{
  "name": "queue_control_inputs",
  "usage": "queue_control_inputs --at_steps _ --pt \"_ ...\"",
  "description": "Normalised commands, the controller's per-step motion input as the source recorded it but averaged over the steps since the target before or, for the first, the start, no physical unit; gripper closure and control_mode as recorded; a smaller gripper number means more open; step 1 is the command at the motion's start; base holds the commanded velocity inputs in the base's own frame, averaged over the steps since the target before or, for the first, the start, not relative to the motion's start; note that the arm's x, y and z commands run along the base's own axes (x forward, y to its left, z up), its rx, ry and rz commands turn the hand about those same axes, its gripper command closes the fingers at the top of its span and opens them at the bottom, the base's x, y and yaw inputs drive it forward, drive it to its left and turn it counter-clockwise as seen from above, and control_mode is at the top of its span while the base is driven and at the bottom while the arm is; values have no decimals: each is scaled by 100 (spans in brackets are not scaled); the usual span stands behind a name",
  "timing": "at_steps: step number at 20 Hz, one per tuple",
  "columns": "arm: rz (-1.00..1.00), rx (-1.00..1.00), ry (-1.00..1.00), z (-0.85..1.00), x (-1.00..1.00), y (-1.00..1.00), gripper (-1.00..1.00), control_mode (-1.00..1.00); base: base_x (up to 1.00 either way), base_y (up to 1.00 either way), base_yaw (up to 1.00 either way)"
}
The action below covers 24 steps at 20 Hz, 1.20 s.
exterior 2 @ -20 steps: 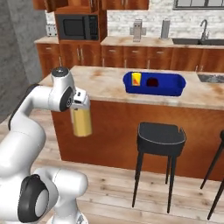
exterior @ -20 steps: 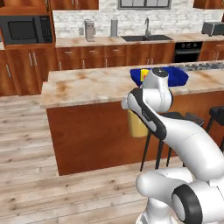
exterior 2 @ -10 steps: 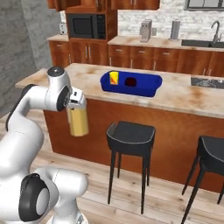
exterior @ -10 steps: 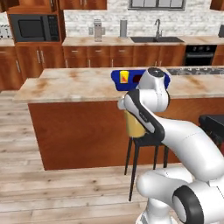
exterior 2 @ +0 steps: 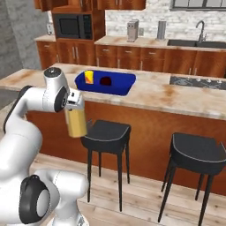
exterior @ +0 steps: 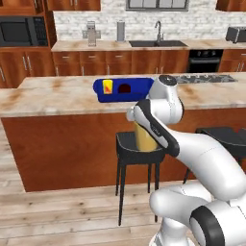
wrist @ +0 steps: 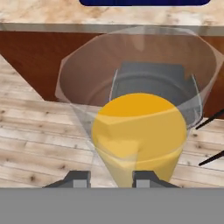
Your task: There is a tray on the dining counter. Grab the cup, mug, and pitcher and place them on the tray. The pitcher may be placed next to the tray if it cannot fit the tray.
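I have the pitcher (exterior 2: 76, 123) clamped in the jaws, part-closed on its glass wall, hanging upright below the worktop (exterior 2: 176, 95) edge so the juice stays in. The cup (exterior 2: 89, 77) and mug (exterior 2: 106, 81) sit in the tray (exterior 2: 126, 88).

No readable text, labels or numbers — red-orange mark on cup (exterior 2: 89, 77) too small to read.

Base driven sideways along the dining counter (exterior: 57, 98), both base views shifted, tray (exterior: 126, 89) now toward 11 o'clock of the arm, black stool (exterior 2: 106, 132) now directly behind the carried pitcher (exterior 2: 76, 122).
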Motion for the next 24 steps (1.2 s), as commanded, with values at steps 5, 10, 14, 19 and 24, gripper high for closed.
queue_control_inputs --at_steps 5,10,14,19,24 --pt "0 0 0 0 0 0 100 100 43 -33 -26" --pt "0 0 0 0 0 0 100 100 63 -1 -26" --pt "0 0 0 0 0 0 100 100 47 8 -26" --pt "0 0 0 0 0 0 100 100 48 8 -25" --pt "0 0 0 0 0 0 100 100 67 1 -6"
